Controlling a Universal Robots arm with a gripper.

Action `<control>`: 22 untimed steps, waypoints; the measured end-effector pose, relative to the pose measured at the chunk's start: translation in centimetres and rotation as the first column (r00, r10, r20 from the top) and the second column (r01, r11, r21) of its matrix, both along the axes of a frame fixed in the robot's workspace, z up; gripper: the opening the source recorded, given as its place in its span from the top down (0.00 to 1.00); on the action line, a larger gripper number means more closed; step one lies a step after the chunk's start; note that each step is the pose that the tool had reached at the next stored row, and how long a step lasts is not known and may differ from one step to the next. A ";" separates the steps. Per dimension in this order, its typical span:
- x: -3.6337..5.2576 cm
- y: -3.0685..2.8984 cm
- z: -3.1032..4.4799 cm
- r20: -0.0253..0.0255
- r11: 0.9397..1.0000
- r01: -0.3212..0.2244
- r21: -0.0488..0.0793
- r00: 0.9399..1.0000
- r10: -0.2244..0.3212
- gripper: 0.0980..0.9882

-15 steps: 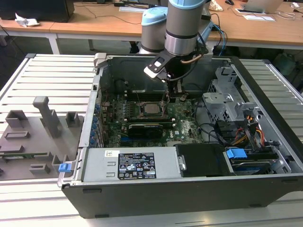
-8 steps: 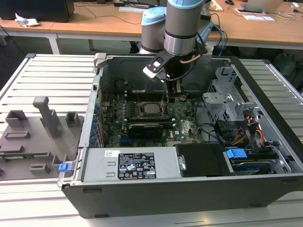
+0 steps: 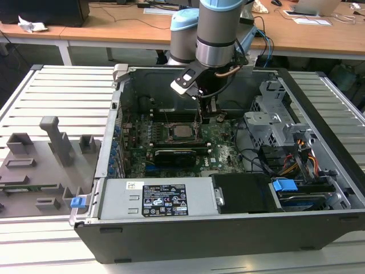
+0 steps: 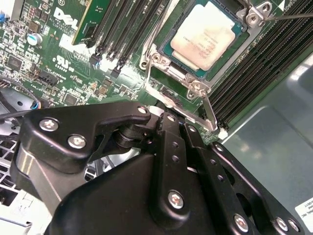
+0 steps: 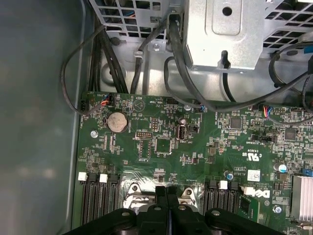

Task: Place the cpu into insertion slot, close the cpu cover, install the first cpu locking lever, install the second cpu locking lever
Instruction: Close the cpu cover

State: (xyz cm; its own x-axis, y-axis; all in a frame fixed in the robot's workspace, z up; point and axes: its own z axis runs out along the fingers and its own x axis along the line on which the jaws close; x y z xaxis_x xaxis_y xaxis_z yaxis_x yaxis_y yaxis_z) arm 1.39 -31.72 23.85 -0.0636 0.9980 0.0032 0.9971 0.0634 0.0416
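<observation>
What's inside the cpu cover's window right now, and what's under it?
Nothing: in the second wrist view the cpu lies flat in the socket, pale top showing. Whatever lies beneath the cpu is covered by it.

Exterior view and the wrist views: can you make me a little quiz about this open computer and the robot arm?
1. True or false: the small square silvery-grey cpu lies in its socket on the green motherboard.
2. In the exterior view, where is the black gripper relative to the dark grey computer case? A: inside it, over the motherboard, close to the cpu. B: outside it. C: resting on its front wall.
3. Fill in: the plastic clip on the exterior view's right is coloured ___.
Key: 1 true; 2 A; 3 blue.
</observation>
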 end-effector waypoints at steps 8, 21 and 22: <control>-0.37 0.00 -0.18 0.000 1.000 0.000 0.000 1.000 0.000 0.99; -1.57 0.00 -0.75 -0.003 1.000 0.000 0.000 1.000 0.000 0.99; -1.77 0.00 -0.78 -0.004 1.000 0.000 0.000 1.000 0.000 0.99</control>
